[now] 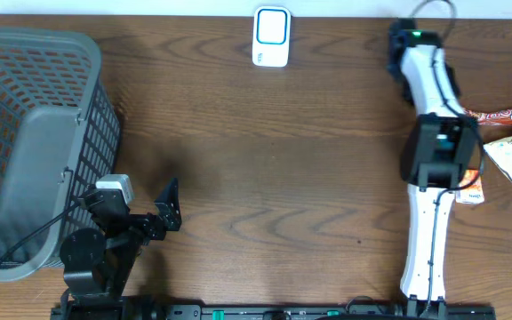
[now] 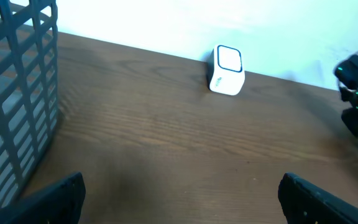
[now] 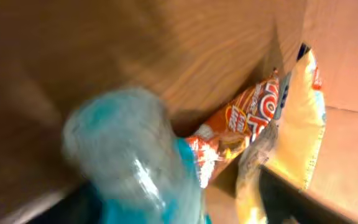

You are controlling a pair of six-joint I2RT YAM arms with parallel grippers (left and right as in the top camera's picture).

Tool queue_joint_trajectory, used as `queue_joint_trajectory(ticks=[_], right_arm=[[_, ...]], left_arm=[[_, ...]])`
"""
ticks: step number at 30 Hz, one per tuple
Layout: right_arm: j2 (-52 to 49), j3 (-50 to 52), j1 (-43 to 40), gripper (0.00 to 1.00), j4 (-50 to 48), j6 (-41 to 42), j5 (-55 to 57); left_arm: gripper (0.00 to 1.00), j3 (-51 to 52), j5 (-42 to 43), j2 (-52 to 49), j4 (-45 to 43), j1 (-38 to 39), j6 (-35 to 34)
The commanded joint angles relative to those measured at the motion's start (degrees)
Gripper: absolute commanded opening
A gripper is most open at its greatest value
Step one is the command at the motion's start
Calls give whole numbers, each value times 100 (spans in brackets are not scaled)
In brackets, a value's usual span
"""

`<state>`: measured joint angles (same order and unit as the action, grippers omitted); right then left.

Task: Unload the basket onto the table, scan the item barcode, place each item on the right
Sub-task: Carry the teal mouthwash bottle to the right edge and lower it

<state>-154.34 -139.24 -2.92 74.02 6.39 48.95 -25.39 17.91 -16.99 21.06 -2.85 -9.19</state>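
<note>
Blurred clear-blue item [image 3: 132,155] hard against right wrist lens, between right gripper [image 3: 191,202] fingers set apart, gap showing on one side. Behind it, orange packet [image 3: 244,121] and yellow packet [image 3: 300,112] on table [image 1: 265,160], near its right edge. Scanner [image 1: 271,37] at far edge, well apart. Left gripper [image 2: 179,196] spread wide, empty, beside basket [image 1: 34,124]

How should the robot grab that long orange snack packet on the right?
Probably from straight above, pinching across its narrow width: the orange snack packet lies flat on the table, lengthwise left to right.
</note>
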Motion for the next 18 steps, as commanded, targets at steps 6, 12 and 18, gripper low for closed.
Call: queue_joint_trajectory(ticks=[6,12,18], right_arm=[[341,-133,-273,99,356,452,-334],[1126,-133,-81,99,356,693,-407],[2367,-133,247,99,409,684,-1445]], left_arm=[[99,4,52,20,-9,13,-13],[99,4,52,20,-9,13,-13],[99,4,52,20,-9,13,-13]])
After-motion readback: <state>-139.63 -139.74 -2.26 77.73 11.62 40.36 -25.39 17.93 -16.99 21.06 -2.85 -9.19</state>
